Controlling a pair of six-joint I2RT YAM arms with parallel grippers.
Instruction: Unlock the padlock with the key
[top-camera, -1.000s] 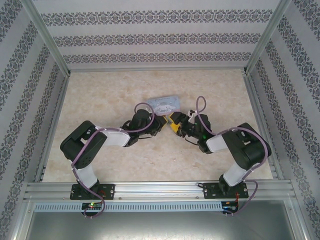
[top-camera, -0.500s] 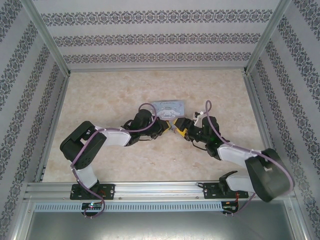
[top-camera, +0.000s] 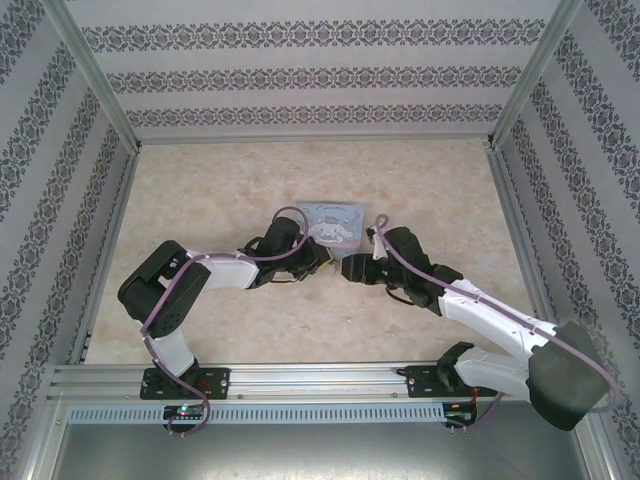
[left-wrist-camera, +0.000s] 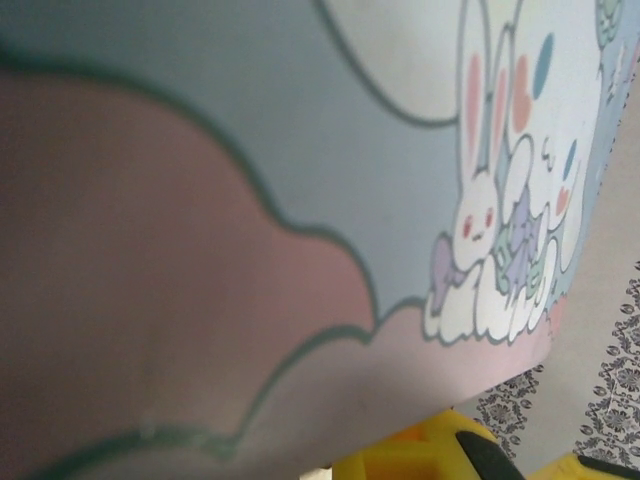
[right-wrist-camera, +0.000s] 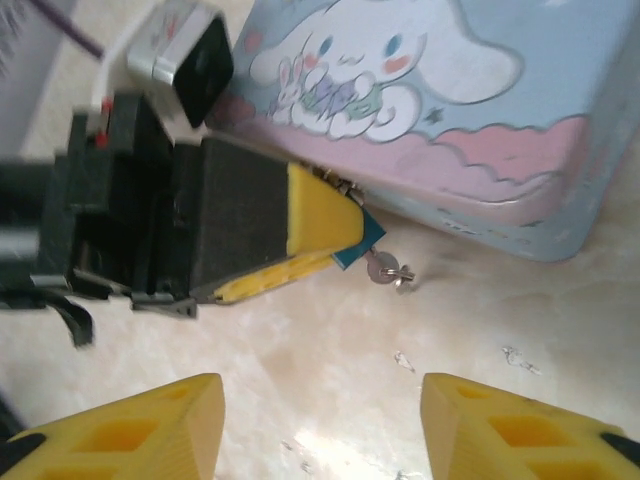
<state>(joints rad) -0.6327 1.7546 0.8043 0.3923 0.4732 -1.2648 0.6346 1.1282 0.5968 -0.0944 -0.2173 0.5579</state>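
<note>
Two yellow jaws of the right gripper (right-wrist-camera: 322, 425) were spread wide apart at the near edge of its wrist view. They held nothing and hung over the bare bench (right-wrist-camera: 300, 350).

A little farther on was the key (right-wrist-camera: 384, 268). It looked pushed into the padlock (right-wrist-camera: 358, 238), with only its small round end sticking out. So putting the key in seemed done. Nothing was gripping the key, so turning it and popping the lock open was likely left to do.

The padlock was a tiny teal block, pinched between the jaws of the left gripper (right-wrist-camera: 335, 232), low over the bench. Its thin shackle was mostly hidden, so it could not be told if it was open or shut.

Right behind the padlock stood the cartoon tin (right-wrist-camera: 480, 110). Its lid was on, so what was inside could not be seen.
</note>
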